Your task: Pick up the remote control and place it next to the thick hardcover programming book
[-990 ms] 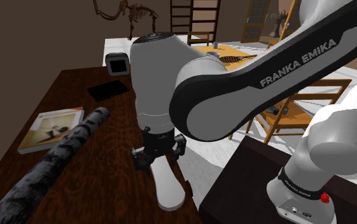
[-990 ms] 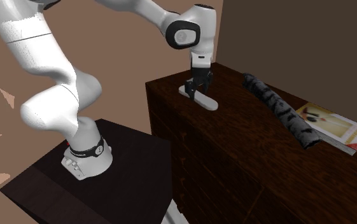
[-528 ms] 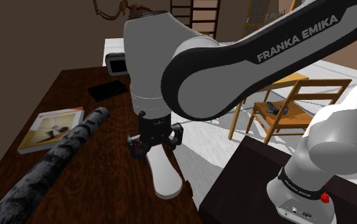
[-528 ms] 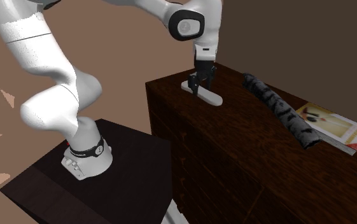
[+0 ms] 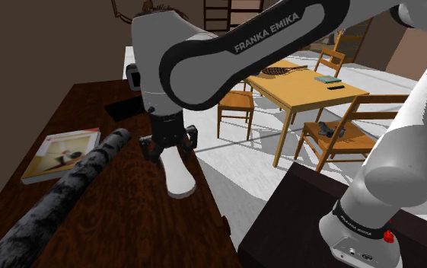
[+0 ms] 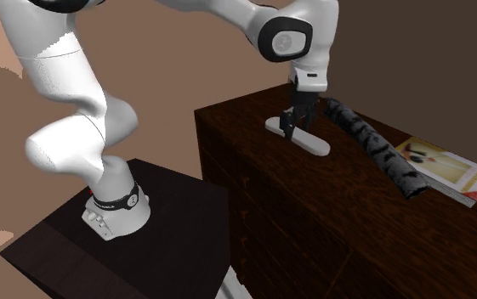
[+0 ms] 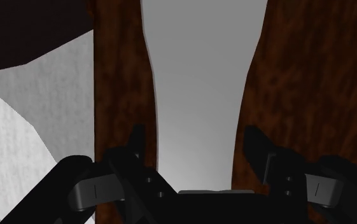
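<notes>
The remote control is a plain white, long, waisted bar. My gripper is shut around its middle, and the remote hangs low over the dark wooden table. In the wrist view the black fingers clasp the narrow waist of the remote. The hardcover book, with a white and red cover, lies flat at the shoulder view's left. A dark mottled roll lies between the remote and the book. In the second exterior view my gripper holds the remote just beside the roll, with the book beyond.
A flat black item and a small dark boxy device sit at the table's far end. The table's edge runs close to the remote's near end. Beyond it stand a yellow table and wooden chairs. My stand is at the lower right.
The arm has carried the remote along the table away from the stand-side end, toward the roll and the book. The grip has stayed shut on it.
</notes>
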